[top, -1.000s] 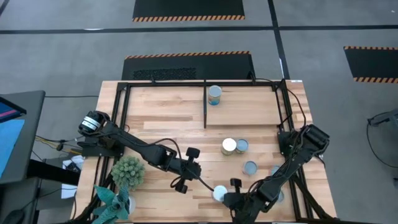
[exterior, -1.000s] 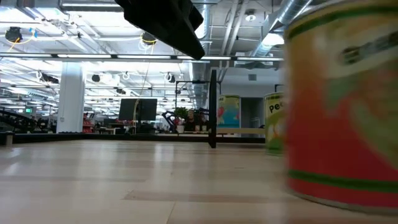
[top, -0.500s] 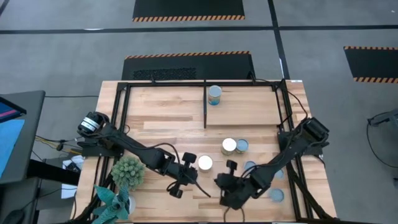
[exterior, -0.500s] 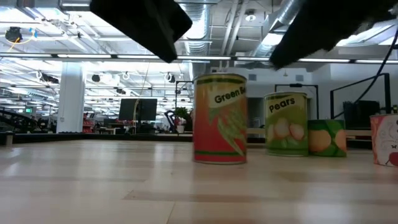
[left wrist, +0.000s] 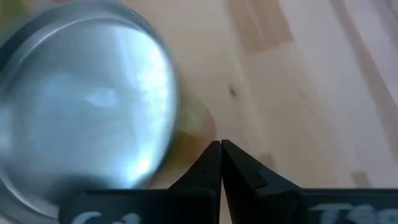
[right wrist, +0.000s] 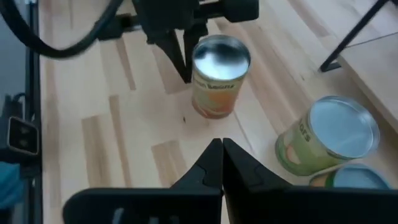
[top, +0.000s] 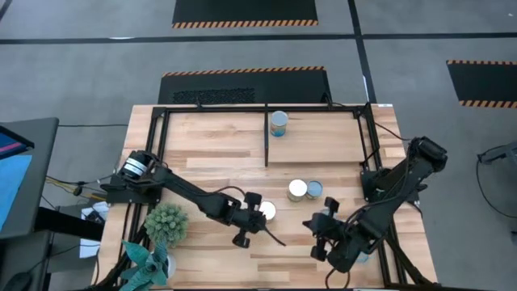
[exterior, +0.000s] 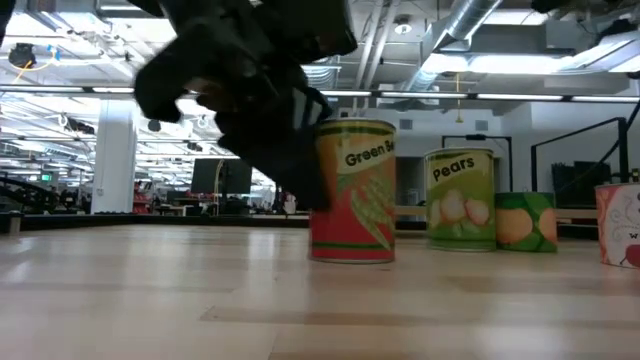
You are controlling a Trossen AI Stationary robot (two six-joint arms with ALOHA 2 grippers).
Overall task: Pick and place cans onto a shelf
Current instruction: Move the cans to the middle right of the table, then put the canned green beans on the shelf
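A can with a red and green label [top: 265,211] stands upright on its base on the wood planks; it also shows in the low view [exterior: 353,190] and the right wrist view [right wrist: 219,74]. My left gripper [top: 255,217] is shut right beside it, fingers [right wrist: 181,59] slanting down along its side. My right gripper [top: 317,229] is shut and empty, right of that can. Two cans [top: 297,190] [top: 313,188] stand together farther back. One can [top: 279,123] stands inside the black shelf frame [top: 266,149]. My left gripper's shut fingertips [left wrist: 214,152] stand by the side of the red and green can [left wrist: 196,127], near the table, coming slanting from above on the can's left side. I cannot tell whether they touch it.
A spiky green potted plant [top: 166,224] and another plant [top: 145,263] stand at the near left corner. The pears can [exterior: 460,200], a green can [exterior: 525,222] and a red and white can [exterior: 622,225] stand to the right in the low view.
The red and green can has slid from near the table's front edge toward the far side and has since stood still, upright. My left gripper has come down beside it. My right gripper has risen and moved toward the table's far side.
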